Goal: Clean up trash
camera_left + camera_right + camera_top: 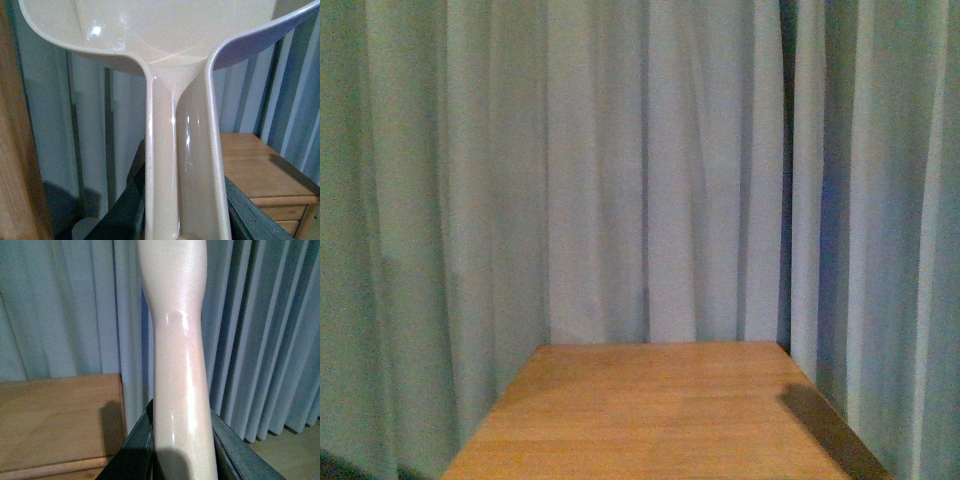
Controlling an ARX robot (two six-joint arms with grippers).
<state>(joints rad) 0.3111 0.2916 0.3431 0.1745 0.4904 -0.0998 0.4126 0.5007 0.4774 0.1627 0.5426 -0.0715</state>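
The front view shows only the wooden table (660, 410), its bare top running away from the robot toward the pale grey-blue curtain (620, 170) that hangs right behind its far edge; neither arm appears there. The trash shows on the table in no view, nor anywhere else, so its place cannot be told, and neither can how it lies relative to either set of fingers. In the left wrist view the left gripper (185, 217) is clamped on the dustpan (165, 30). Its two dark fingers (125, 210) press against opposite sides of the long, channel-shaped handle, and the glossy pinkish-beige scoop widens out beyond them, with nothing visible in the part of the scoop that is in frame. Past the dustpan's handle, a corner of the table can be seen in front of the same curtain, with a drawer front below its top. In the right wrist view the right gripper (182, 455) is likewise closed, holding a smooth, rounded beige handle (177, 340) that rises out of the frame. What sits at the handle's far end is cut off and cannot be told. The dark fingers (132, 450) touch this handle on both sides. Beside that handle, the table's edge shows against the curtain, and a strip of light floor (300, 450) lies below the curtain's hem.
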